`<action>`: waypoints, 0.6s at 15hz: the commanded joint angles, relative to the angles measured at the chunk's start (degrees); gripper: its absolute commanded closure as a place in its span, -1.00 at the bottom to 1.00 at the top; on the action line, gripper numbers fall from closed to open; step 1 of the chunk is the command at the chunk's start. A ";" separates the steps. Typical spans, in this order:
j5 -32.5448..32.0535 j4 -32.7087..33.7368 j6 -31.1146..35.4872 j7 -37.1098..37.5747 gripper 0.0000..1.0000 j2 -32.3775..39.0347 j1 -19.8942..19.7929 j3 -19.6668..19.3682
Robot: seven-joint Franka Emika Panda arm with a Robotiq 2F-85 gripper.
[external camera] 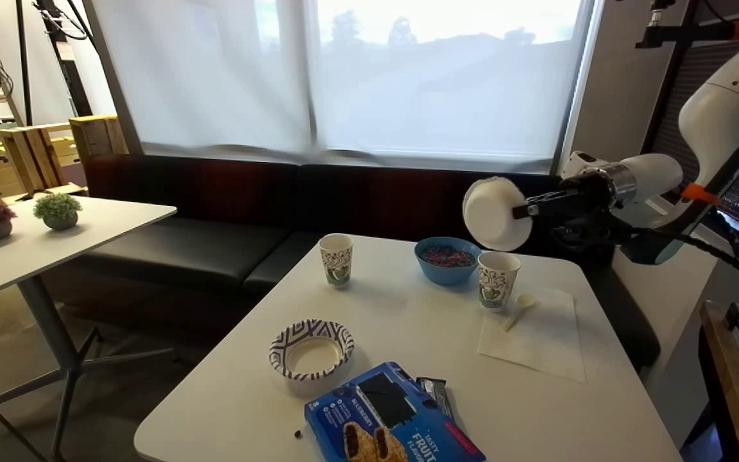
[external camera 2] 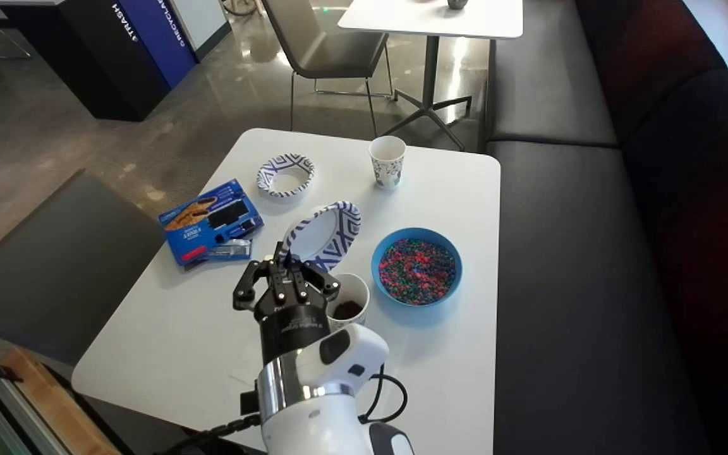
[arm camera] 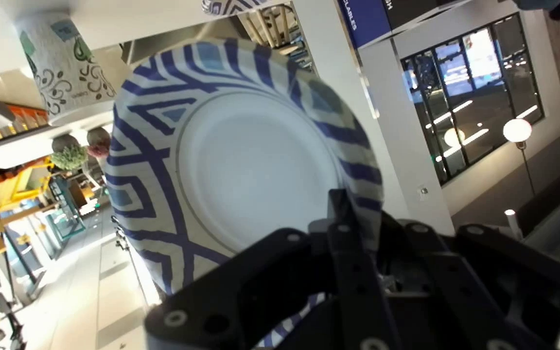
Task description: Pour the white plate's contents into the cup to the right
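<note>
Wrist view: one white plate (arm camera: 255,170), shallow, round, blue-patterned rim, hung steeply tilted just ahead of the claw (arm camera: 353,210). Claw was closed down on one edge of that rim, a finger (arm camera: 341,208) lying over the inner side; it had hold of nothing else. Cup (external camera: 496,280), printed white paper, stood upright below the claw. Contents (external camera 2: 347,310), dark brown, apparently lay inside that cup; none showed on the plate's visible floor. Handling, as judged: plate likely paper, so very light, stiffest at the rim, softer across the middle, apt to crease; the rim pinch seemed the right hold, with no harder squeeze needed.
</note>
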 commanded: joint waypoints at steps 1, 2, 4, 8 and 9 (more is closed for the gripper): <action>11.46 -4.69 -0.56 -3.83 0.97 -11.35 15.20 -11.34; 14.00 -5.49 -1.12 -4.53 0.97 -13.10 19.28 -13.97; 18.24 -6.97 -1.73 -4.61 0.97 -16.83 28.09 -19.38; 23.61 -9.59 -4.69 -4.10 0.97 -23.04 43.58 -29.72; 24.20 -9.90 -5.98 -3.61 0.97 -24.08 47.09 -32.13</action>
